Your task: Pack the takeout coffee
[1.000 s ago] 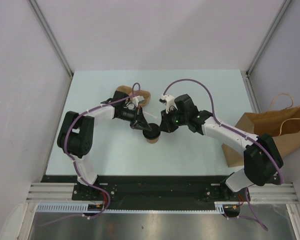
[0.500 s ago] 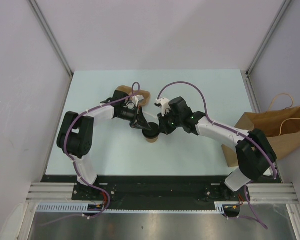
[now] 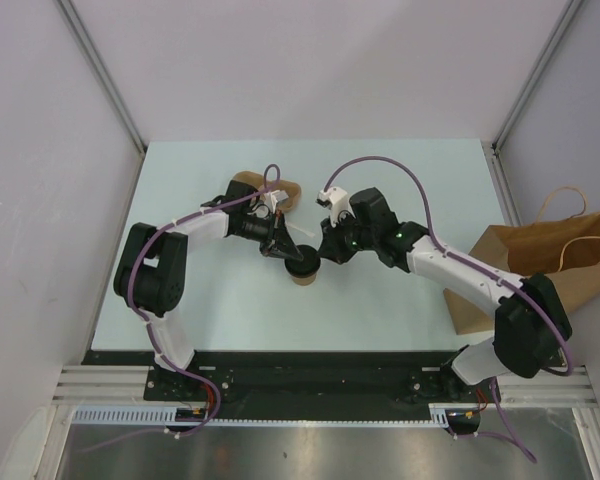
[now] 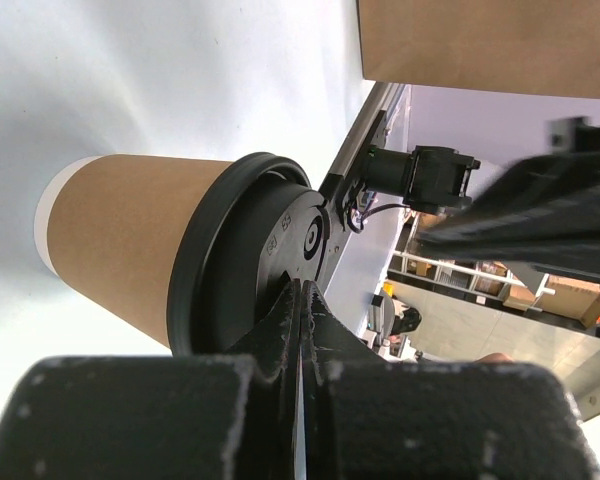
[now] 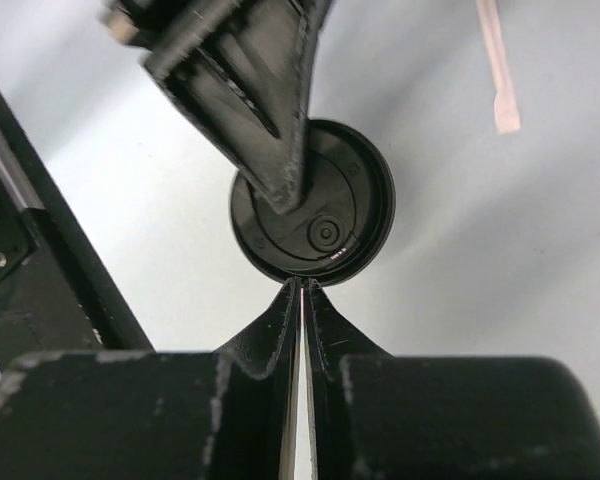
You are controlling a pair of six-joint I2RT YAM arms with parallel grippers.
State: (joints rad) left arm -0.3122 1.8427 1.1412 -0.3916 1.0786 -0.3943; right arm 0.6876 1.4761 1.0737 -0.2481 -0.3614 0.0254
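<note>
coffee cup [image 3: 302,272]: upright mid-tabletop [image 3: 400,200] between the arms, black lid [image 5: 352,205] on | left gripper [image 4: 298,292]: jaws pressed together, holding nothing, tip over the lid | right gripper [image 5: 300,287]: jaws together, empty, tip just beside lid rim | paper bag [image 3: 555,262]: at tabletop's right edge, well apart from cup

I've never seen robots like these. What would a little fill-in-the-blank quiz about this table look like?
The coffee cup wears a round lid coloured ____.
The left gripper and right gripper both have their jaws ____ (open or shut).
The paper bag lies beside the ____ arm.
The cup stands on the table, ____ the bag (inside or outside).
Missing words: black; shut; right; outside.
</note>
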